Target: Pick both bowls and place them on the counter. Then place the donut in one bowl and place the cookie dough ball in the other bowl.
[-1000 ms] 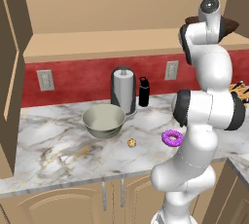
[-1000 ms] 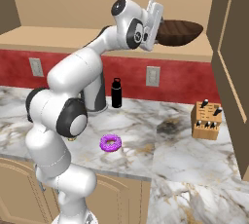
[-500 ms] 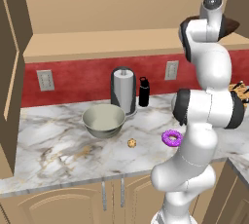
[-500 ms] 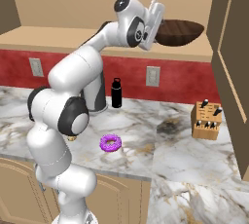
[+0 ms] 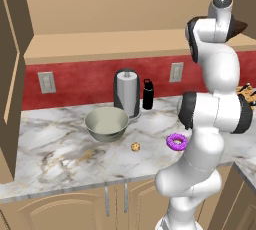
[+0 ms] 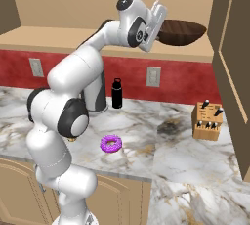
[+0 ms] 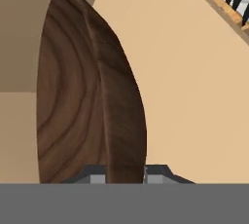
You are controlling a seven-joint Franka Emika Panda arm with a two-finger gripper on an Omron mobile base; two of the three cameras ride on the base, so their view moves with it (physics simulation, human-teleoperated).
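Up on the tan shelf [image 6: 58, 38] above your marble counter [image 5: 60, 149], the gripper [image 6: 158, 21] pinches the rim of the wooden bowl [image 6: 181, 32]. Below, you have the grey-green bowl [image 5: 106, 123], cookie dough ball [image 5: 135, 147] and donut [image 5: 177, 141] on the counter.

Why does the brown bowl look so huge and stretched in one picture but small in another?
In the hand view the wooden bowl sits right against the camera, edge-on at the tool, so it looms large; in the right base view the same bowl is seen from farther off, sharp, evenly lit.
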